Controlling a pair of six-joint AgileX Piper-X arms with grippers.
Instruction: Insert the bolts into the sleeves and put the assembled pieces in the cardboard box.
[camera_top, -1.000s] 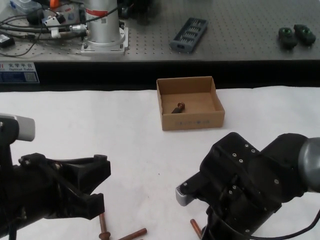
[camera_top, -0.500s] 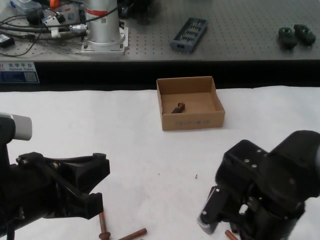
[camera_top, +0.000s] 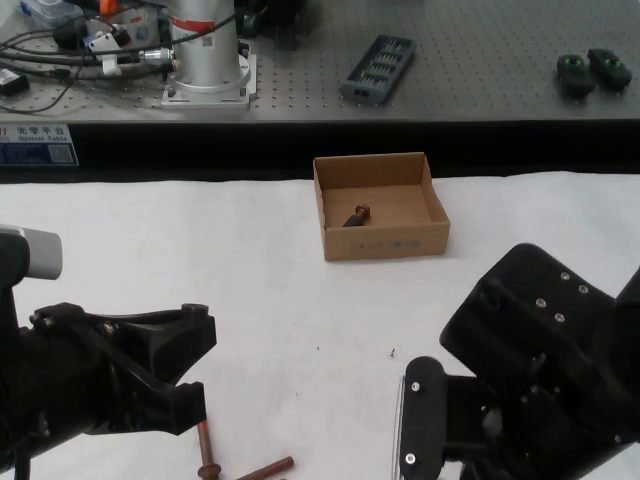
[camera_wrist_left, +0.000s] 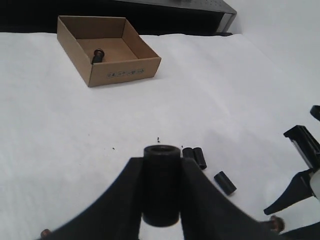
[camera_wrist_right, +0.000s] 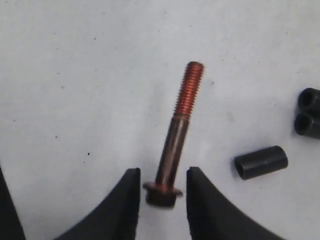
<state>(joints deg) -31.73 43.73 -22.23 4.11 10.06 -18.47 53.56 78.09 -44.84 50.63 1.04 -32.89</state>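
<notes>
My left gripper (camera_wrist_left: 161, 200) is shut on a black sleeve (camera_wrist_left: 161, 170), held upright above the white cloth at the near left (camera_top: 195, 370). My right gripper (camera_wrist_right: 162, 200) is open and low over the cloth, its fingertips on either side of the head of a copper bolt (camera_wrist_right: 177, 135) lifted off the cloth. Loose black sleeves lie on the cloth near that bolt: one (camera_wrist_right: 261, 161) alone and a pair (camera_wrist_right: 309, 117) farther off. The cardboard box (camera_top: 385, 245) stands at the middle of the bench with one assembled piece (camera_top: 358, 214) inside. The right gripper's fingers run off the bottom edge of the high view.
Two more copper bolts (camera_top: 205, 450) (camera_top: 265, 467) lie at the near edge by the left gripper. Behind the cloth runs a perforated metal bench with a metal post (camera_top: 205, 45), cables, a blue-grey rack (camera_top: 378, 65) and two black-green parts (camera_top: 593, 70).
The right arm has risen over the near right of the cloth, turning its wrist. The left arm has barely moved and still holds the sleeve.
</notes>
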